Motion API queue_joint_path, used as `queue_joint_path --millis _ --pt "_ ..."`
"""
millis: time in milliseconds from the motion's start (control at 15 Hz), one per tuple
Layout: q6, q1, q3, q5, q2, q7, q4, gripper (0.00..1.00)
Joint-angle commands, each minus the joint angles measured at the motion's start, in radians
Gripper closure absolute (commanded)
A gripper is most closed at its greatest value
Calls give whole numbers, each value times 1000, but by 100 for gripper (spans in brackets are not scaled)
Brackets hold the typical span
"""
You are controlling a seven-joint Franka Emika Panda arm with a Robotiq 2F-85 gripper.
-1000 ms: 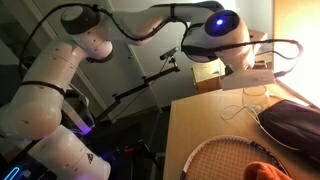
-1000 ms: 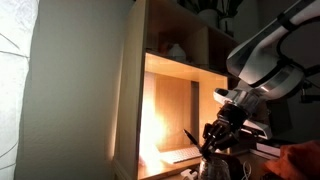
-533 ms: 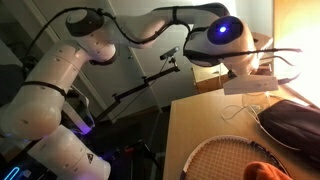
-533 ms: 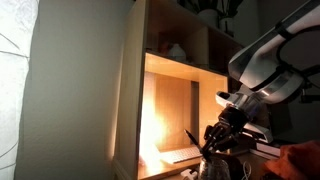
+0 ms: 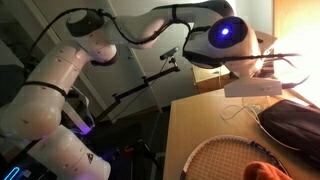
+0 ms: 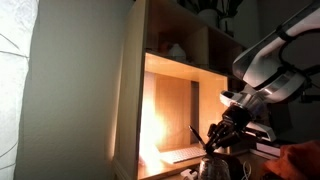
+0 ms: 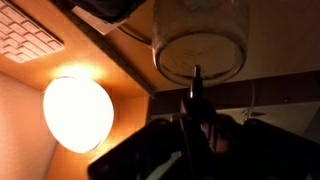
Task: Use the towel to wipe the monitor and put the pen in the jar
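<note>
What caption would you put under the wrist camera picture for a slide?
The gripper shut on a dark pen, its tip pointing toward the clear glass jar, a glowing lamp nearby.

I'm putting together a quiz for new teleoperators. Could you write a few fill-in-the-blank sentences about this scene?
1. The claw is shut on a slim dark ____.
2. In the wrist view, the tip of the held thing points toward a round, clear glass ____.
3. In an exterior view, the orange towel lies beside the head of a ____.

Missing words: pen; jar; racket.
</note>
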Motion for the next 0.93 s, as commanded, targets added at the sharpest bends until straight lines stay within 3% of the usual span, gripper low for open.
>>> queue_joint_path --millis 0,133,600,667,867 --pt "-48 19 -38 -5 -45 14 -8 63" --pt "-55 23 -40 -2 -55 -4 -6 56" --pt "-67 39 -59 2 -82 -8 -3 4" --pt "-62 47 -67 0 -82 -9 -8 0" --pt "-69 100 -113 13 -57 -82 -64 0"
